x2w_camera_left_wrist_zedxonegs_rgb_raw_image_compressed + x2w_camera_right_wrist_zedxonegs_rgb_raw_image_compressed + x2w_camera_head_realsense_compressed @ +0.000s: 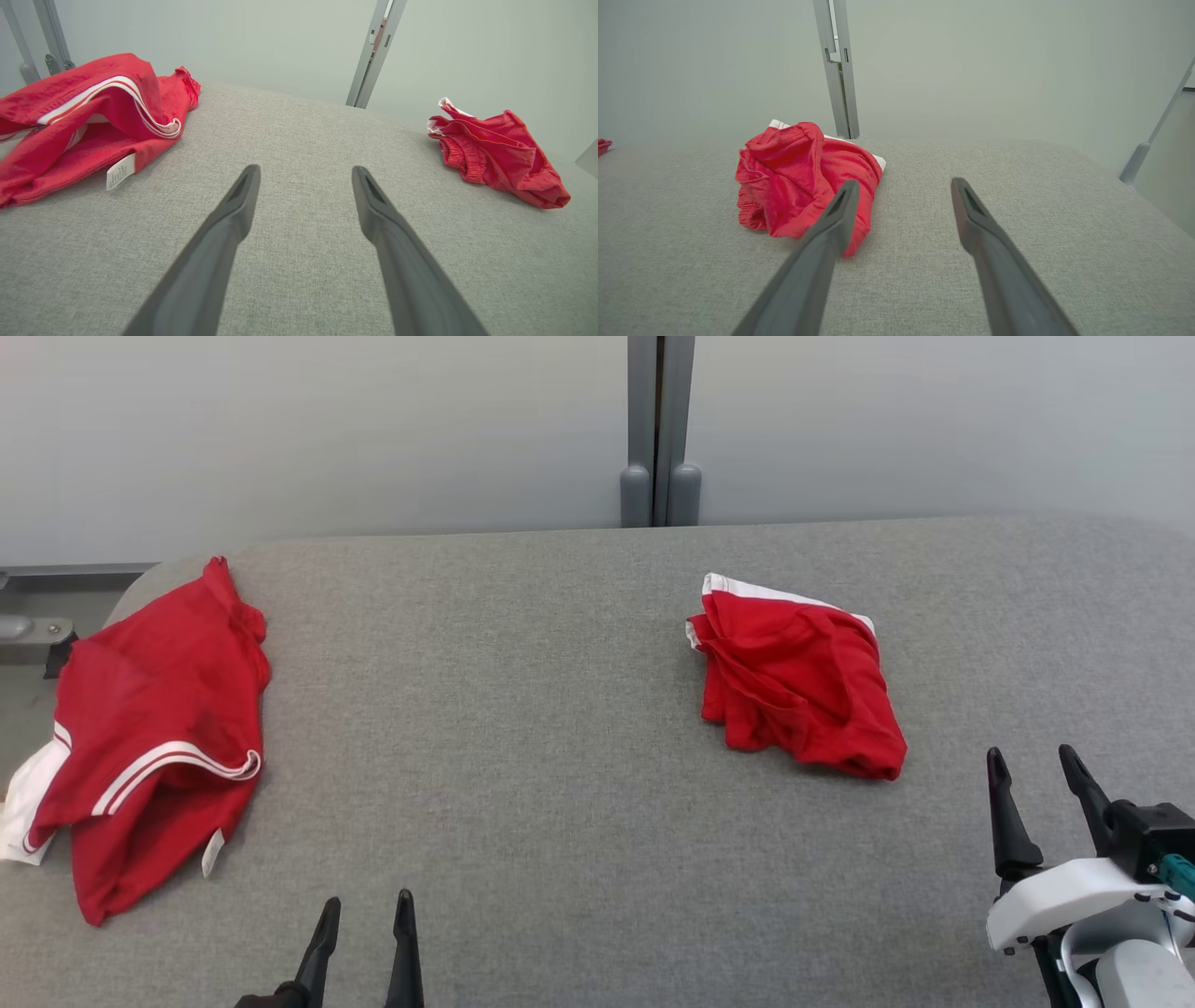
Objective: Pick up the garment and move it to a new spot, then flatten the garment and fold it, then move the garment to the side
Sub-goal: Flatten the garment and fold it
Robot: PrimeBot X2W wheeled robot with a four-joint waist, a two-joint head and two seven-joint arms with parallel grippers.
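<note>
Head view has the red shorts lying right of centre on the grey desk, bunched into a compact, rumpled bundle with a white edge showing at its upper side and creases running across it. The left wrist view shows a gathered elastic band along one edge. I take this to be the garment in hand, since the right pincer sits at the lower right of the frame, near the bundle but apart from it, with its two dark fingers spread and nothing between them. The left pincer rises from the bottom edge left of centre, likewise spread wide and empty over bare fabric. At the far left of the frame a second red garment with white stripes lies loose, a white label showing near its lower edge and one white part hanging past the desk's edge. Judging by how things lie, the shorts are neither spread flat nor neatly folded, so if any step counts as done it can only be the move to a spot. Flattening, folding and setting it aside all look to be left. Neither pincer touches any cloth.
</note>
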